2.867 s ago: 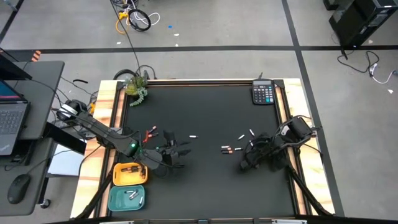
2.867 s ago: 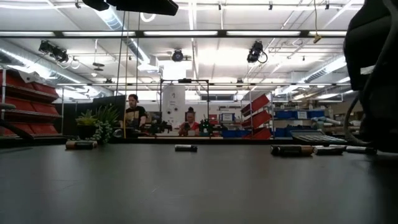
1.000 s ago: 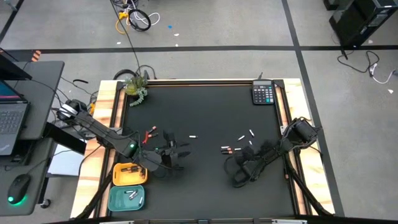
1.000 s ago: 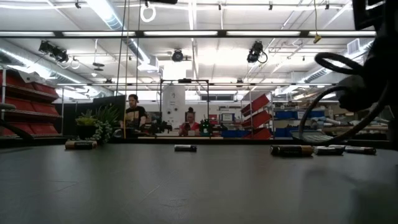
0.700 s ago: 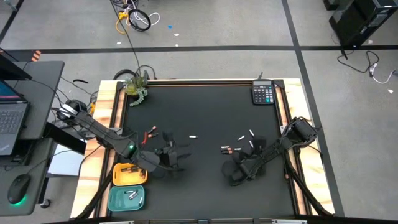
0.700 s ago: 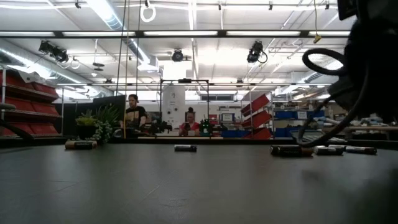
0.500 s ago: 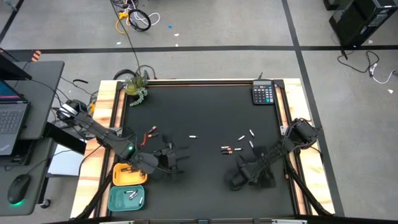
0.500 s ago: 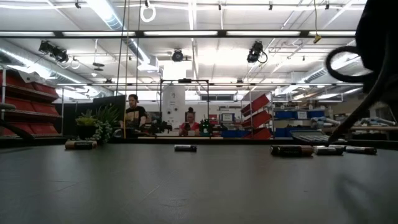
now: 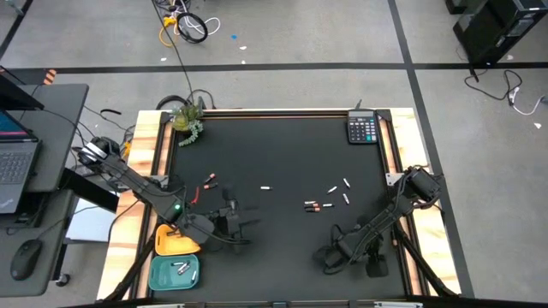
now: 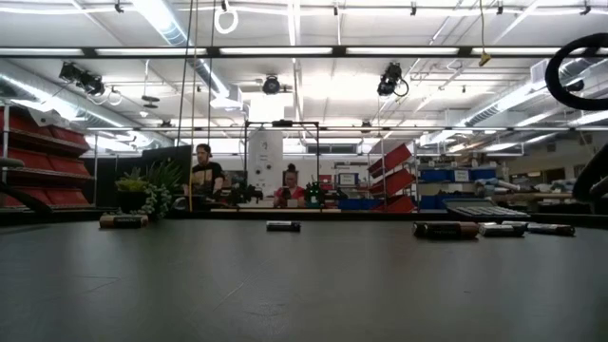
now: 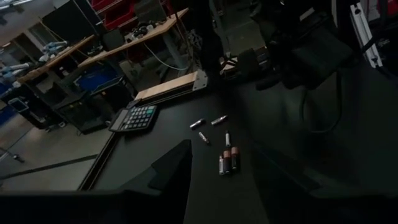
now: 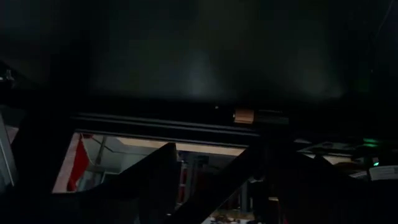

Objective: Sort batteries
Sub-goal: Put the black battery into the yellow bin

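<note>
Several batteries lie on the black mat: a dark copper-ended pair (image 9: 312, 205), white ones (image 9: 346, 198) (image 9: 266, 186) and a dark one (image 9: 210, 181). They also show in the low view (image 10: 445, 229) and the left wrist view (image 11: 227, 160). My left gripper (image 9: 235, 224) (image 11: 230, 196) is open and empty, right of the yellow tray (image 9: 167, 246), pointing toward the batteries. My right gripper (image 9: 330, 255) (image 12: 193, 186) is open and empty near the table's front edge, well clear of the batteries. A dark, copper-ended cylinder (image 12: 258, 116) shows far off in the right wrist view.
A calculator (image 9: 362, 128) stands at the far right corner and a small plant (image 9: 187, 120) at the far left corner. A teal tray (image 9: 163, 275) with white batteries sits at the near left, in front of the yellow tray. People show in the room beyond (image 10: 204, 171).
My right gripper has drawn back from the batteries toward the table's near edge and passed out of the low view. My left gripper has gone a little toward the table's left and near edges. The batteries have kept still.
</note>
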Controlling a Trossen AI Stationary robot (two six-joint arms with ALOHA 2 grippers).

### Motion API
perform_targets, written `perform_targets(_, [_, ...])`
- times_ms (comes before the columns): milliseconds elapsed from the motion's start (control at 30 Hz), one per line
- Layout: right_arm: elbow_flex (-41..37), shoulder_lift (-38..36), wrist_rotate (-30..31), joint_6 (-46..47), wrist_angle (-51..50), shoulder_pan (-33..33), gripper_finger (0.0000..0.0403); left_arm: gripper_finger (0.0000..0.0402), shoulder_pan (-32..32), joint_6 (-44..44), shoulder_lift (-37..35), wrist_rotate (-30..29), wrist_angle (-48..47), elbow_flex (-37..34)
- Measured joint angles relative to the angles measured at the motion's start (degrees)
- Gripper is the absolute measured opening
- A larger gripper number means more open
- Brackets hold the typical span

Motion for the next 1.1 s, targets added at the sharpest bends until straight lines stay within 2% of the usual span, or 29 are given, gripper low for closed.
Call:
perform_targets(233, [0.00, 0.00, 0.01, 0.16, 0.54, -0.20, 0.0253, 0.0172, 0.00, -2.79, 0.00, -0.20, 0.00, -0.02])
perform_targets(500, [0.00, 0.00, 0.09, 0.18, 4.39, -0.22, 0.0259, 0.0172, 0.00, -15.97, 0.00, -0.39, -0.06, -0.04])
perform_targets(600, [0.00, 0.00, 2.32, 0.37, 8.14, 0.40, 0.0258, 0.0172, -0.36, -18.75, 0.00, -0.48, -0.14, -0.04])
perform_targets(767, [-0.02, 0.00, 9.27, -0.97, 10.49, 1.98, 0.0251, 0.0172, -3.19, -16.25, 1.66, -5.33, 3.12, -0.11])
perform_targets(967, [-0.38, -0.02, 8.57, 0.84, 5.63, 2.79, 0.0232, 0.0172, -4.73, -16.31, 3.21, -7.12, 7.66, -0.09])
perform_targets(1100, [-3.50, -0.02, 7.96, -0.23, 2.90, 3.29, 0.0224, 0.0172, -5.45, -16.28, 4.99, -8.13, 11.58, -0.09])
